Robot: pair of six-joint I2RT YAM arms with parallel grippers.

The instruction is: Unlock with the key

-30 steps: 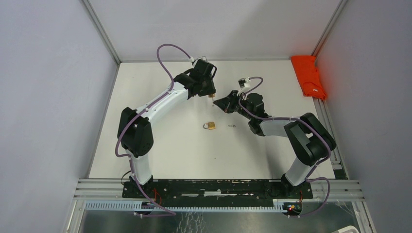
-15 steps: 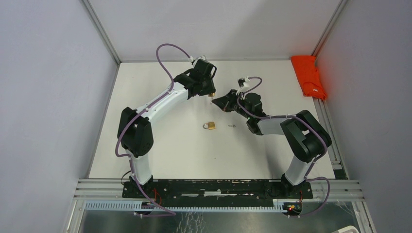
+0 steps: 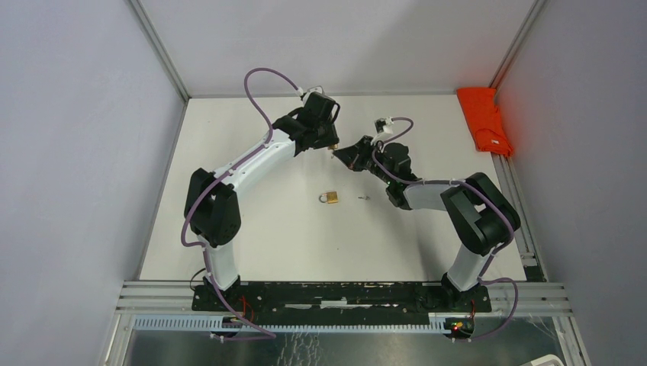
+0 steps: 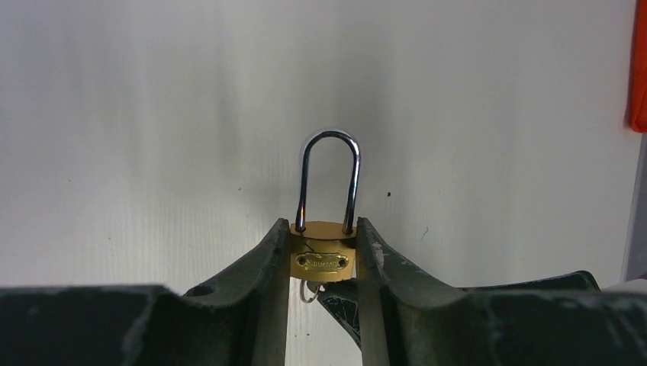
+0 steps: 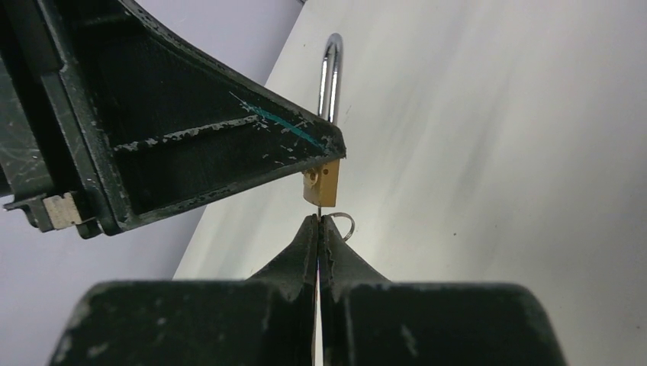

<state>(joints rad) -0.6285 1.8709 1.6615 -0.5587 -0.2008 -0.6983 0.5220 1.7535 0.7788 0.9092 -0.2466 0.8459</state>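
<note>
As right end effector [image 5: 319,223] moved in, pinched key [image 5: 320,213] under padlock [image 4: 323,259]

The lock [image 4: 323,259] has a dull-gold brass body with a stamped plate. Its shackle [image 4: 329,179] is polished steel, mirror-bright. The key [image 5: 320,213], seen edge-on, is a thin sliver of bare metal. At 5 o'clock of the body, its wire ring [image 5: 345,223] has a soft shine. The left gripper [image 4: 323,226] is matt black plastic, scuffed pale at its edges. The right gripper [image 5: 319,221] has the same grainy black, flecked with white scratches. The table [image 3: 290,236] is white, smooth and matt. At its centre a second lock [image 3: 329,197] looks brassy too. At 2 o'clock lies a creased red cloth [image 3: 486,120]. At 6 o'clock the rails [image 3: 152,293] are ribbed aluminium.
</note>
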